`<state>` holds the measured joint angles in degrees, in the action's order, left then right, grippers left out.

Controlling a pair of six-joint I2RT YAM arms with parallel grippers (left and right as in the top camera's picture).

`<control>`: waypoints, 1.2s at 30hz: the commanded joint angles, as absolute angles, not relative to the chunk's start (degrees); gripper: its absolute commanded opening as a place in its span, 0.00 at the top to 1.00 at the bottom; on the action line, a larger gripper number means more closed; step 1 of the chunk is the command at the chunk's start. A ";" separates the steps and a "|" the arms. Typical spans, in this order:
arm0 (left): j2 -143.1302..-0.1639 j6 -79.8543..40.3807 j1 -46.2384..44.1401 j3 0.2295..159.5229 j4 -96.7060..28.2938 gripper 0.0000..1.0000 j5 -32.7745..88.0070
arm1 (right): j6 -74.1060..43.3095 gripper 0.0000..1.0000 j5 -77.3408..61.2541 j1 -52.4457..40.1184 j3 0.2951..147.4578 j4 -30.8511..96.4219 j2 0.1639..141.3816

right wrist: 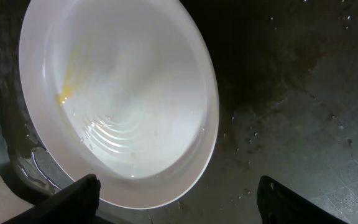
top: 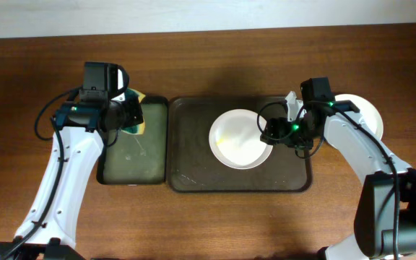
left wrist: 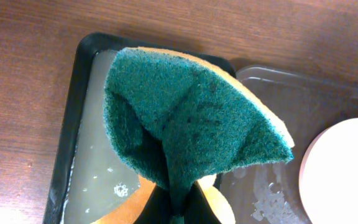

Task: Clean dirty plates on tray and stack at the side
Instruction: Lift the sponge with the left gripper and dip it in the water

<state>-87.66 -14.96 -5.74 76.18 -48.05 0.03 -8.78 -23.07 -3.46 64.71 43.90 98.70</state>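
Scrubbing step, judged. The round white plate with a yellow smear lies on the large dark-brown rectangular tray. The right gripper is spread wide at its rim, clasping nothing. The left gripper is clamped on a green-and-yellow scouring sponge above the narrow dark-green tray. Next, the sponge would have to be carried across to the smear. A second white plate rests on the brown wood-grain tabletop, partly under the right arm.

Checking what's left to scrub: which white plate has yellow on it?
The plate on the dark-brown tray; a yellow smear marks its inside. The other plate, on the table past the tray's right end, shows none.
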 commanded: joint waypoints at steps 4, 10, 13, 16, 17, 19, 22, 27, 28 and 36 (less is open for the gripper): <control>-87.55 -13.32 -5.85 80.05 -52.66 1.00 -0.16 | -8.14 0.19 -23.38 -3.79 64.49 44.16 98.85; -87.66 -13.15 -5.87 89.01 -61.65 1.00 -0.19 | -8.14 0.19 -23.38 -3.79 64.27 44.97 98.85; -87.77 -13.13 -5.87 90.48 -62.39 1.00 -0.21 | -8.14 0.19 -23.38 -3.79 64.27 45.23 98.85; -88.07 -13.15 -5.89 90.48 -62.22 1.00 -0.16 | -8.12 0.19 -23.33 -3.79 64.27 44.97 98.85; -88.18 -13.17 -5.91 90.45 -62.22 1.00 -0.16 | -8.12 0.19 -23.33 -3.79 64.27 44.69 98.85; -88.25 -13.17 -5.91 90.37 -62.19 1.00 -0.10 | -8.10 0.19 -23.33 -3.79 64.27 44.10 98.85; -88.25 -13.17 -5.91 90.37 -62.04 1.00 0.25 | -7.70 0.19 -23.16 -3.79 64.27 43.92 98.85; -88.25 -13.17 -5.91 90.37 -62.08 1.00 0.25 | -7.73 0.19 -22.22 -3.79 64.27 43.90 98.85; -88.25 -13.17 -5.91 90.37 -62.11 1.00 0.25 | -7.73 0.19 -22.04 -3.79 64.27 43.90 98.85; -88.29 -13.17 -5.91 90.15 -62.00 1.00 0.25 | -7.73 0.24 -18.65 -3.79 62.85 39.99 99.09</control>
